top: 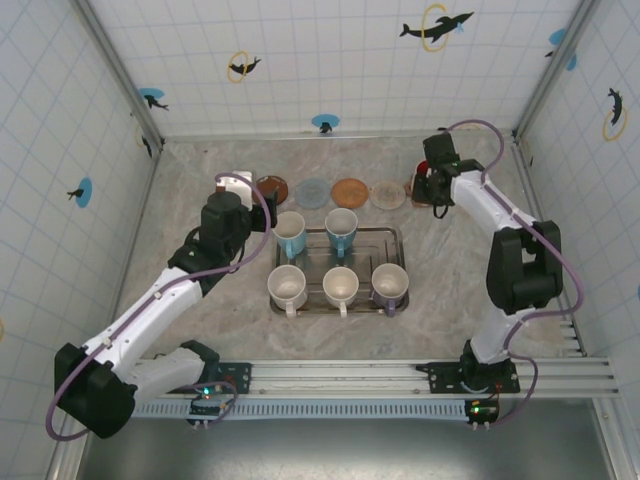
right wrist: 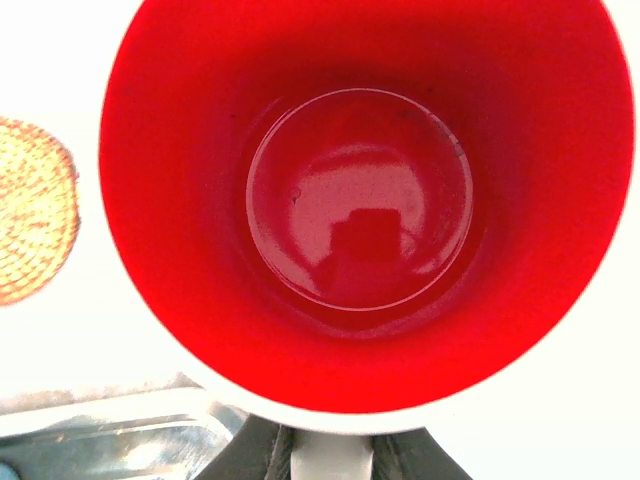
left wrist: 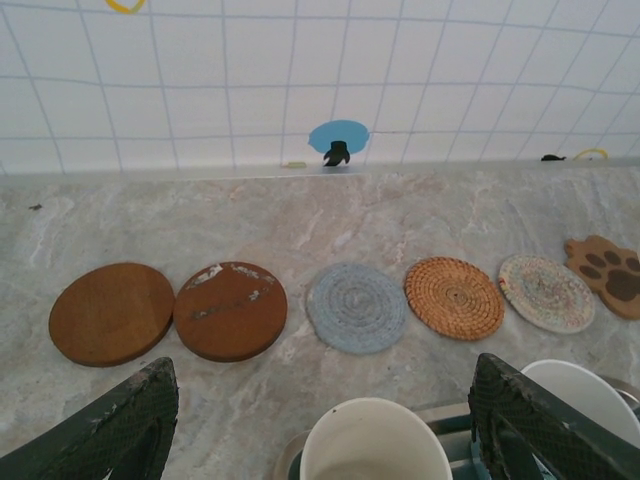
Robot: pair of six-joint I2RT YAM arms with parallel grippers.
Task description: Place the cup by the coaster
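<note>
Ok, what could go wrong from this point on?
The right hand seems to hold the red cup by its handle alone; it could swing, or land half on the woven coaster and tip. The open left hand hangs over a tray cup; one finger may clip the neighbouring cup.

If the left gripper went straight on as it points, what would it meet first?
Likely the blue-grey coaster. Depth unclear.

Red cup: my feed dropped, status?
Right fingers shut on red cup handle. Cup at coaster row's right end, beside woven coaster. Left fingers open at tray, well apart.
</note>
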